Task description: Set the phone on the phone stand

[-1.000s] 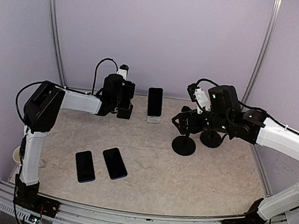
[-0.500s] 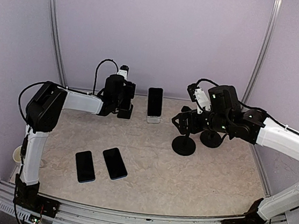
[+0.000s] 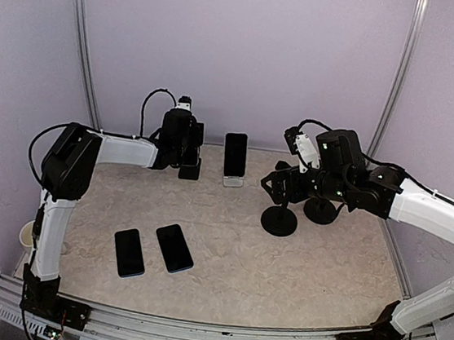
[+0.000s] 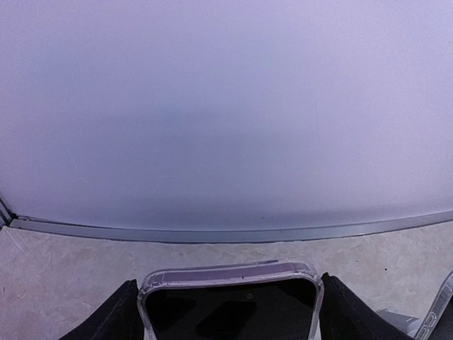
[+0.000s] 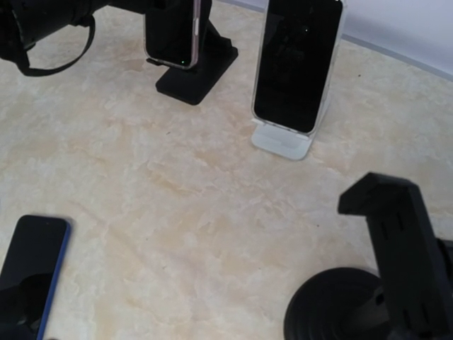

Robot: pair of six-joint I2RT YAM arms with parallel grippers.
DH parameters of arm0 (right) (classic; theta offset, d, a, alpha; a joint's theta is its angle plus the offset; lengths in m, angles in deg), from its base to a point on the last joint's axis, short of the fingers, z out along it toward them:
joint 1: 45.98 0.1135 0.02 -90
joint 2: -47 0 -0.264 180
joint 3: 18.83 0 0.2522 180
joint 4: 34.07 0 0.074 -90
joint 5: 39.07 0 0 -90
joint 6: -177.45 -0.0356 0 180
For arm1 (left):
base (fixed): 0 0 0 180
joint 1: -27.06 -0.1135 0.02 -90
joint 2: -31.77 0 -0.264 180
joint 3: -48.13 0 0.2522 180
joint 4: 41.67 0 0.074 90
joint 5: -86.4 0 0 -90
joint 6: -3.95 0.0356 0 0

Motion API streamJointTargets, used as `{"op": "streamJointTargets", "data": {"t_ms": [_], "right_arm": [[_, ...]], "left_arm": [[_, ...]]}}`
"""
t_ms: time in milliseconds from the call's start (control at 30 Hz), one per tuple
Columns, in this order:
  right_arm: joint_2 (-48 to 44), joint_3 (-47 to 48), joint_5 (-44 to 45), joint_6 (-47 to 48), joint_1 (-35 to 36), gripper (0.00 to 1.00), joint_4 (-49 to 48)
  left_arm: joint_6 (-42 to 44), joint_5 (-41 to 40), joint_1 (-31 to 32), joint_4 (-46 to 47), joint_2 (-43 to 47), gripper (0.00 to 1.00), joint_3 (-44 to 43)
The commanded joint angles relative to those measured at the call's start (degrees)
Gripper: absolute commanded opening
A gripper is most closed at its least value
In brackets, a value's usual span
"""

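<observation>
One clear-cased phone (image 4: pixel 230 304) is being grasped by left end effector (image 3: pixel 188 162) at black phone stand (image 5: pixel 204 65) | right end effector (image 3: pixel 278 186) is hovering released near round-based stand (image 3: pixel 279 221)

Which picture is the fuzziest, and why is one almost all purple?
Left wrist view: the camera faces the purple wall, soft and featureless; only the clear-cased phone peeks in below. Right wrist view: the near black stand looks soft. Top view: sharp, evenly lit.

Between the black fingers (image 4: pixel 106 320) of the left gripper (image 4: pixel 228 301) we see a phone (image 4: pixel 230 308) with a glossy black screen in a clear case. Beyond them, the table (image 4: pixel 64 258) is beige with pale marbled veining and the wall (image 4: pixel 226 106) is plain lilac.
</observation>
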Motion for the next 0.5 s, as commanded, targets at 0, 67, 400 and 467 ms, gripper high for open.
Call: {"op": "streamJointTargets", "data": {"t_ms": [0,67,400,467], "right_arm": [[-0.77,0.51,0.59,0.22,-0.54,1.00,0.31],[-0.77,0.51,0.65,0.18,-0.55,1.00,0.31],[-0.68,0.37,0.86,0.22,-0.54,1.00,0.28],[-0.59,0.35,0.86,0.18,-0.52,1.00,0.23]], "left_arm": [[-0.62,-1.85,0.04,-0.14,-1.70,0.00,-2.37],[-0.17,-1.98,0.19,-0.15,-1.94,0.00,-2.67],[4.92,-3.28,1.71,2.64,-2.60,0.01,-2.76],[4.99,-3.10,1.84,2.87,-2.65,0.01,-2.77]]}}
